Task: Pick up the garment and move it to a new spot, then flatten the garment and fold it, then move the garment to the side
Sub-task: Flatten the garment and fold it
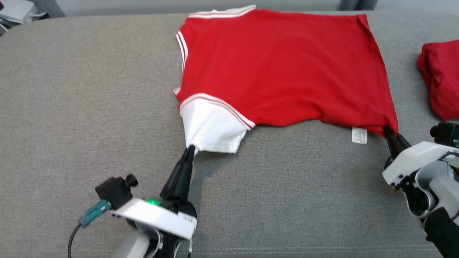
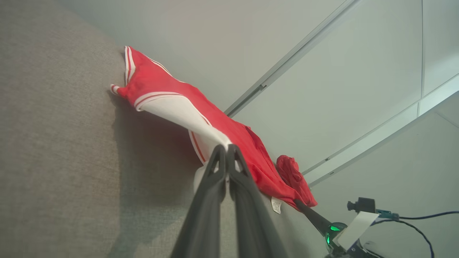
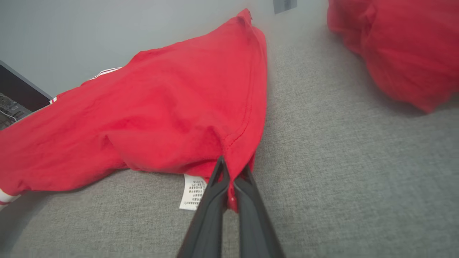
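We see a red shirt (image 1: 279, 68) lying spread out on a big grey cushion (image 1: 89, 107), up near the far edge. It has thin white stripes at the neck and white sleeves (image 1: 211, 129). The near sleeve points toward us. Our left gripper (image 1: 190, 147) has its two dark fingers pressed tight together on the near corner of that white sleeve. In the left wrist view the sleeve is pulled up a little off the cushion, and there is a shadow under it. Our right gripper (image 1: 386, 128) is pinching the near corner of the shirt's bottom edge, over on the right side. In the right wrist view the red cloth sits squeezed between its two fingers. A small white tag (image 1: 359, 136) hangs out from under the shirt just beside that corner. The near edge of the shirt dips in the middle between our two grippers. The far part of the shirt lies flat. A second bit of red cloth (image 1: 443, 77) sits bunched up on the cushion to the right, apart from the shirt. A little green light (image 1: 153, 202) glows on our left wrist. Behind the cushion there is a pale wall (image 2: 322, 71).
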Robot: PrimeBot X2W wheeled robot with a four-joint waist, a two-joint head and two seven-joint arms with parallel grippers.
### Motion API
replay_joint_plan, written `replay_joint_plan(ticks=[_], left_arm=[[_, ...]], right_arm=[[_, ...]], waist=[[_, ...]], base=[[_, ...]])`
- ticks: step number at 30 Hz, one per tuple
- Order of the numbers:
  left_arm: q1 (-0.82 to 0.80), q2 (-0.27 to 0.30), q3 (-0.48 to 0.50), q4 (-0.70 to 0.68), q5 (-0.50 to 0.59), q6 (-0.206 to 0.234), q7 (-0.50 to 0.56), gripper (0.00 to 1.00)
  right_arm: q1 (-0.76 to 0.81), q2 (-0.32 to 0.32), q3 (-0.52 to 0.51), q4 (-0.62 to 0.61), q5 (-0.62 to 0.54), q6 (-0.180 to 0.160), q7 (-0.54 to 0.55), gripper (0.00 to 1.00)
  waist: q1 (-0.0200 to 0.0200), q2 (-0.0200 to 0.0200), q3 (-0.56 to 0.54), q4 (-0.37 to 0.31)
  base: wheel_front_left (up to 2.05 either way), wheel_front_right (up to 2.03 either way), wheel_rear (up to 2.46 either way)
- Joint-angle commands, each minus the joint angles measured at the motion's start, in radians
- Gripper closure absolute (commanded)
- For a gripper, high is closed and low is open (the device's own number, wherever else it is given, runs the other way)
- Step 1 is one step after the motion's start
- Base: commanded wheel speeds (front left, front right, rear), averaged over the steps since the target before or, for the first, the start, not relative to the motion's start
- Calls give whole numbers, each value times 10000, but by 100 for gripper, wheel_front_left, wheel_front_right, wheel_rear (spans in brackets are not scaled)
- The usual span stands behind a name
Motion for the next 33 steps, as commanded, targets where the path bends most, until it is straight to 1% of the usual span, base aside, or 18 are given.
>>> replay_joint_plan(ticks=[1,3,9,12,15,16,20,27,30,33], left_arm=[[137,219,250,-422,116,-74,-94,100],[531,337,148,-720,140,8,-18,100],[1524,744,42,-1421,127,519,329,100],[1927,1098,48,-1790,246,847,528,100],[2278,1381,69,-2182,187,1114,825,100],[2278,1381,69,-2182,187,1114,825,100],[2728,1592,-71,-2440,-26,1481,1419,100],[3171,1717,-488,-2139,-219,2025,2329,100],[3209,1771,-547,-1892,-155,2232,2463,100],[3206,1766,-544,-1695,-131,2320,2462,100]], right_arm=[[382,-227,211,-308,211,12,-69,100],[661,-442,409,-589,519,12,-29,100],[1398,-1177,852,-1443,1270,12,-84,100],[1607,-1670,989,-1641,1388,12,-161,100],[1813,-1996,1160,-1754,1488,12,-206,100],[1813,-1996,1160,-1754,1488,12,-206,100],[1968,-2196,1323,-1730,1627,12,-250,100],[2157,-2241,1832,-1446,1714,12,-274,100],[2248,-2276,1968,-1333,1877,12,-266,100],[2337,-2337,2174,-1353,1982,12,-208,100]], waist=[[0,0,-186,86],[0,0,-337,144],[0,0,-640,191],[0,0,-714,175],[0,0,-746,205],[0,0,-746,205],[0,0,-795,226],[0,0,-868,349],[0,0,-887,426],[0,0,-933,460]], base=[[0,0,0],[0,0,0],[0,0,0],[0,0,0],[0,0,0],[0,0,0],[0,0,0],[0,0,0],[0,0,0],[0,0,0]])
